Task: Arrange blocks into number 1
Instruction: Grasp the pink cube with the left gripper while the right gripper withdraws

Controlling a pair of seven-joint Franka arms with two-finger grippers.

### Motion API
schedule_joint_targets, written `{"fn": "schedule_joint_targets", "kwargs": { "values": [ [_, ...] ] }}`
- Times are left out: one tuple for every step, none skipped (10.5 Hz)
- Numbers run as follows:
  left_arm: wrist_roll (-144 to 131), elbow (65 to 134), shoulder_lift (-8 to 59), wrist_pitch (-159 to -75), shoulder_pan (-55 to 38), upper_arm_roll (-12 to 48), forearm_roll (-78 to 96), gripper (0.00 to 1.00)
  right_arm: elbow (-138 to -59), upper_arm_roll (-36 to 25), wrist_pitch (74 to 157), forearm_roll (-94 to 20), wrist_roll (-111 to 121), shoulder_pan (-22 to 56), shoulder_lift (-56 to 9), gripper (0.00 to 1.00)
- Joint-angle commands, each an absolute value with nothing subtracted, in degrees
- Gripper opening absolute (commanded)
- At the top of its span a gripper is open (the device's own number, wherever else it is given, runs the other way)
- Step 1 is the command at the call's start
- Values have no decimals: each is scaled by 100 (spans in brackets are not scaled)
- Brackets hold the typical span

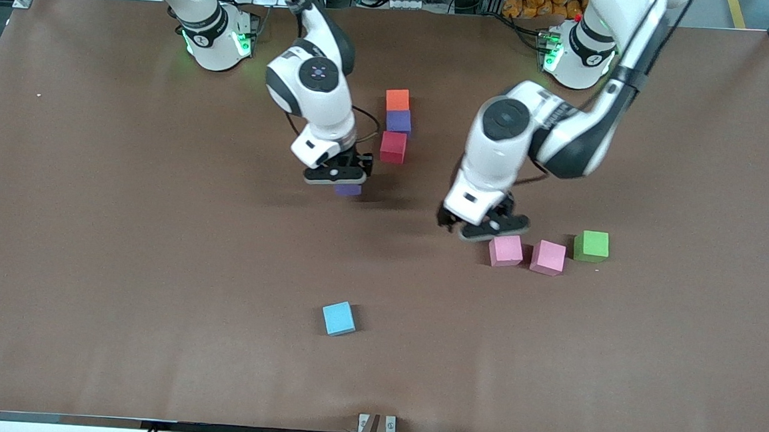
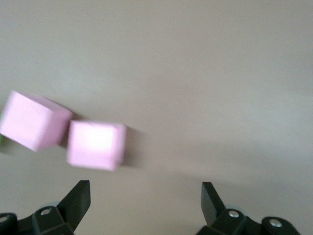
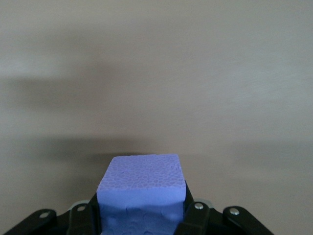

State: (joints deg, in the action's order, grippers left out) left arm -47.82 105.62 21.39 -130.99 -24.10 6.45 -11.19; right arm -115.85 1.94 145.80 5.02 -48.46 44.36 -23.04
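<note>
You can read no brand, label or writing anywhere; the cubes are plain matte foam.

From the front view you see a short column in the middle of the brown table (image 1: 123, 227): an orange block (image 1: 397, 99) nearest the robots' bases, a purple block (image 1: 398, 121) touching it, and a red block (image 1: 393, 146) next in line, nearer the front camera. The right gripper (image 1: 340, 173) hangs over the table just beside the red block, toward the right arm's end, pinching a second purple block (image 1: 348, 189). Only a sliver of that cube shows below the fingers there; the right wrist view gives you its pebbled top face (image 3: 142, 178) clamped between the black fingers.

The left gripper (image 1: 484, 225) is high over the table just beside the nearest pink block (image 1: 505, 250). The left wrist view shows its claw spread wide (image 2: 145, 196) with nothing in it, and two pink cubes close together, the nearer one (image 2: 96, 145) blurred and its neighbour (image 2: 33, 120) beside it. The front view adds the second pink block (image 1: 548, 257), then a green cube (image 1: 591, 246) toward the left arm's end. A light-blue cube (image 1: 339, 318) sits alone, well apart, nearer the front camera.

Aluminium framing, cables and a heap of orange items edge the top of the front view.
</note>
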Motion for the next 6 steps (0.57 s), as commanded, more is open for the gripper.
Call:
{"fn": "schedule_joint_targets", "kwargs": {
  "values": [
    [-3696,10617,2258,-13078,-2391,239,-784,100,-10900,141,14528,686,-5561,4806,-2977,45],
    [-3274,10626,2398,-13078,-2391,168,-687,100,-10785,141,14537,677,-5659,4964,-3153,45],
    [-2861,10635,2478,-13078,-2391,132,-677,100,-10758,132,14555,685,-5817,5105,-3234,45],
    [-2343,10635,2557,-13078,-2382,62,-616,100,-10758,132,14572,686,-5879,5193,-3269,45],
    [-1912,10661,2610,-13078,-2347,-52,-337,100,-10758,132,14581,686,-5915,5281,-3296,45],
    [-1751,10652,2697,-13096,-2329,-105,-38,100,-10775,132,14564,694,-5967,5334,-3296,44]
  ]
}}
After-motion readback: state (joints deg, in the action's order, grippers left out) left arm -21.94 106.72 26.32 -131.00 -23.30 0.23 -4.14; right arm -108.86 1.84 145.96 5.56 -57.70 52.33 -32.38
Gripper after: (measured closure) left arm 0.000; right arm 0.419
